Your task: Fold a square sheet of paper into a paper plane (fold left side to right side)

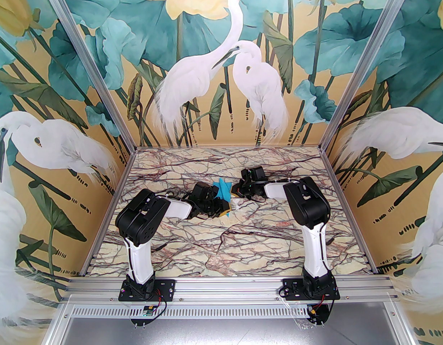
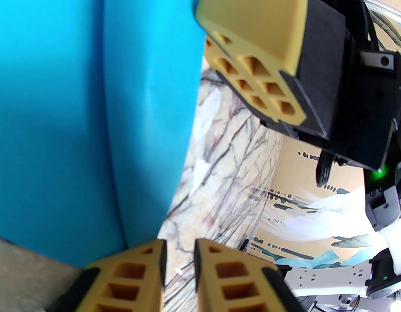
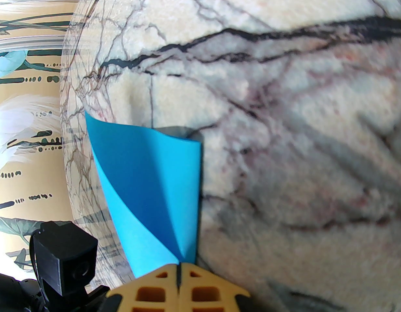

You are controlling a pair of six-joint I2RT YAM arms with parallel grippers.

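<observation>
Overhead: the paper [image 1: 222,189] stands raised between the two arms' tips. Left wrist: the left gripper [image 2: 179,249] is slightly parted and empty, with the paper just ahead-left. Right wrist: the right gripper [image 3: 178,268] pinches the paper's corner, and the sheet runs straight ahead.

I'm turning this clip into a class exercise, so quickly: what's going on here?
The right gripper is shut on one edge of the blue paper, holding the sheet so it curls up over the marble table. The left gripper sits close beside the paper, its fingers slightly apart with nothing between them. The paper is bent and loose, not yet a finished plane.
</observation>
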